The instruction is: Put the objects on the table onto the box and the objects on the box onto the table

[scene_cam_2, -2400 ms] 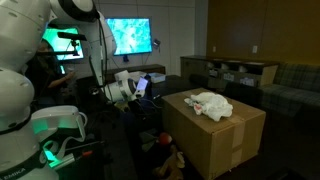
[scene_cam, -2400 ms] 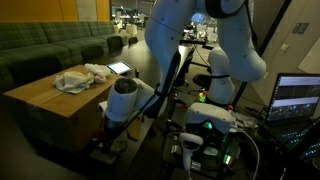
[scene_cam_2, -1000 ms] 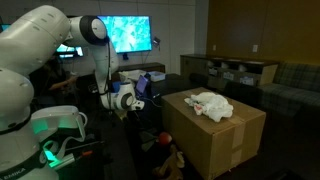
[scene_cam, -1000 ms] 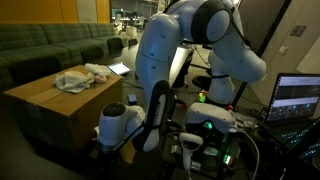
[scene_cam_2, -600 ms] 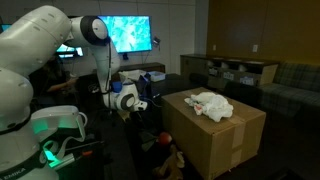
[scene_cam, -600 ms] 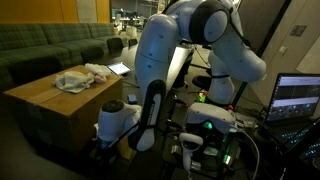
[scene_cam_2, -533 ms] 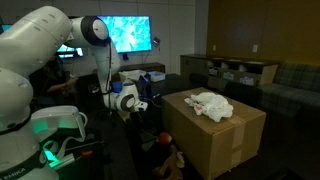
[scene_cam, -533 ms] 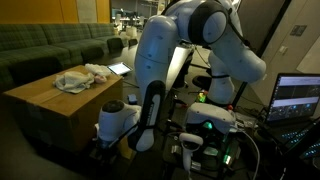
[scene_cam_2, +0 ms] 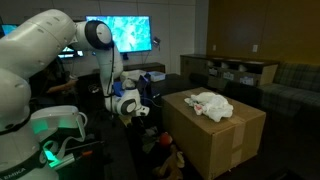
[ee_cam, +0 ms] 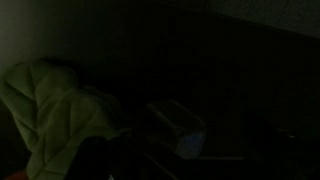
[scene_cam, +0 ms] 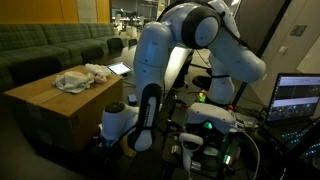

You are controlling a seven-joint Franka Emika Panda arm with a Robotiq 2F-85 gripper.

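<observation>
A crumpled white cloth lies on top of the cardboard box; both also show in the other exterior view, the cloth on the box. My gripper hangs low beside the box's near side, below its top edge, and shows again in an exterior view. Its jaws are too dark to read. The wrist view is almost black: a yellow-green cloth lies at the left and a faint pale object sits in the middle. Small reddish things lie at the box's foot.
A green sofa stands behind the box, with a tablet near it. A laptop sits at the right. A bright screen and a shelf are in the background. The robot base glows green.
The arm has folded down and the wrist has dropped from near the box's top edge to low beside the box. In the last half second it dropped further.
</observation>
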